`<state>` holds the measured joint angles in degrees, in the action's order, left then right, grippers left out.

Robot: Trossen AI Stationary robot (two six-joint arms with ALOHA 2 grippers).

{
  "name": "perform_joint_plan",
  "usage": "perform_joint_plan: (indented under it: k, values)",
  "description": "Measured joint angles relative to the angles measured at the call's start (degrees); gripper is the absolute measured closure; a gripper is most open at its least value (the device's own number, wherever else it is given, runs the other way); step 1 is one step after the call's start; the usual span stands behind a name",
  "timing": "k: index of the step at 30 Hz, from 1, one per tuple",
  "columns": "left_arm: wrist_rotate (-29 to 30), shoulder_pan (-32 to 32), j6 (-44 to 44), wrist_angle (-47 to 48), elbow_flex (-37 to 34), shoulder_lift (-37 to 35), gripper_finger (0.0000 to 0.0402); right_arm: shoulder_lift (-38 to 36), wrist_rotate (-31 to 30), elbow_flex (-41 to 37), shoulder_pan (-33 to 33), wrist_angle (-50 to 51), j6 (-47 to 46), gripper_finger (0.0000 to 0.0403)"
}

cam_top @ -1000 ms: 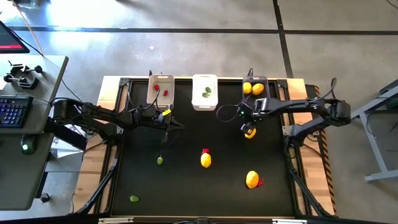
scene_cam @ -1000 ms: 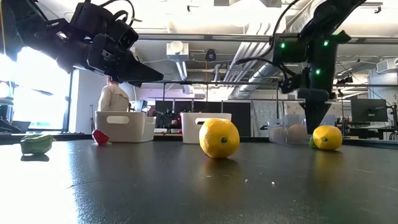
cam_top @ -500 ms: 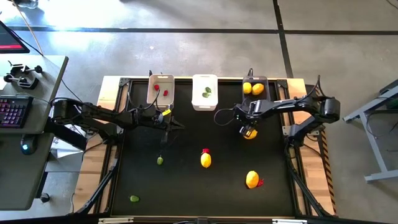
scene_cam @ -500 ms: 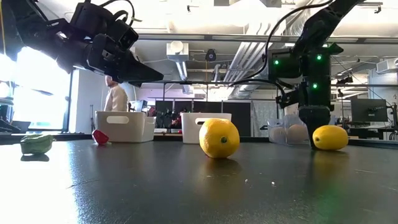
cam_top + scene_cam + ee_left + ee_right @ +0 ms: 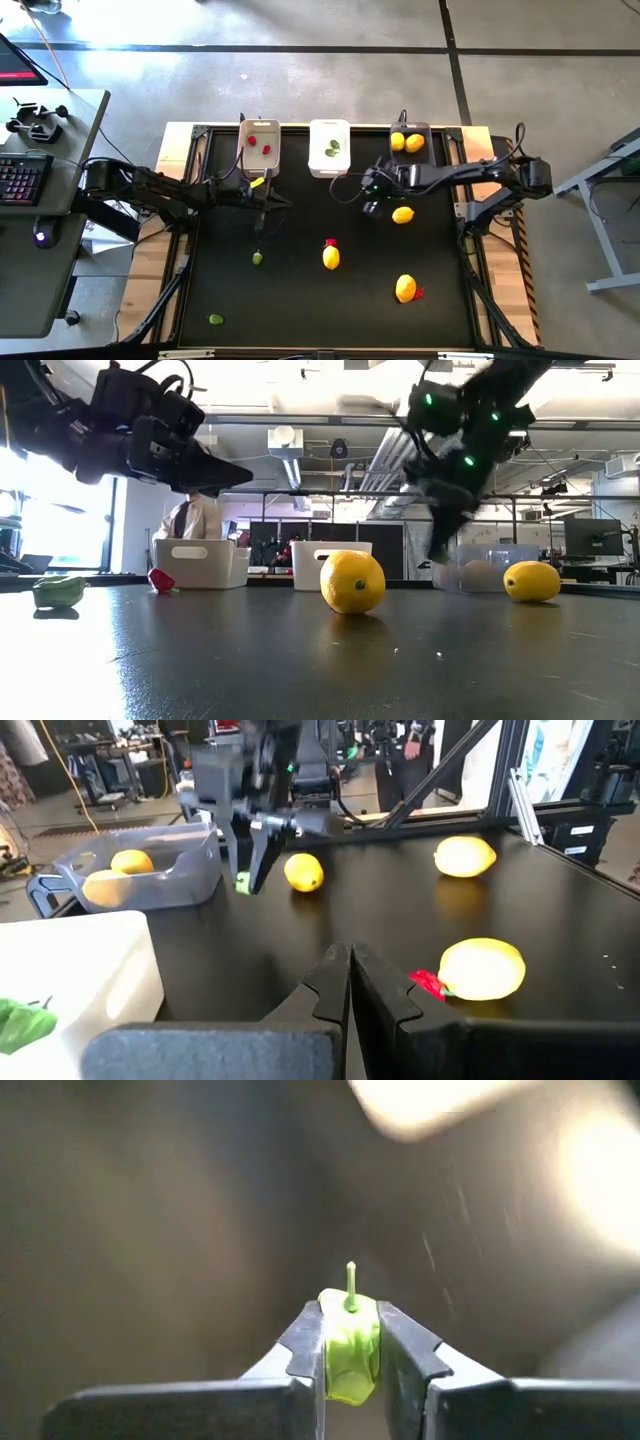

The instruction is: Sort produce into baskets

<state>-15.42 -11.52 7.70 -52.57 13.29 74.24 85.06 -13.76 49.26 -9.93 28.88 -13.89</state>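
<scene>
my right gripper (image 5: pixel 350 1342) has lifted off beside the lemon (image 5: pixel 403 214), fingers clamped on a green piece (image 5: pixel 350 1345), now swinging toward the white basket (image 5: pixel 329 147) at the table's far edge; left gripper (image 5: pixel 350 975) waits, fingers together.

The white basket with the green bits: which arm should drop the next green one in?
Probably the right: its gripper is shut on a green piece and hangs just beside the white basket.

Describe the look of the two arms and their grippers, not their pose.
Both arms are dark, jointed, with black cables looped alongside. The right gripper has two flat dark tapered fingers; green lights glow on its wrist. The left gripper shows matching dark fingers, with a yellow marking nearby.
</scene>
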Motion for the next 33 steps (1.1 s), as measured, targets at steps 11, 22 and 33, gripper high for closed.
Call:
perform_joint_plan:
  k: [11,22,33]
  values:
    - [0.96,-0.03,-0.02,-3.59,-2.6,0.02,0.0401,4.8,-2.52,7.75,-2.49,-26.36,9.85,0.0358]
    - [1.16,-0.07,0.01,-4.37,-3.18,0.0,0.0401,20.06,1.32,24.48,-11.95,-16.9,14.0,0.0359]
    - [1.2,-0.07,-0.04,-4.29,-3.18,0.0,0.0401,24.94,2.73,27.51,-15.23,-14.89,12.71,0.0335]
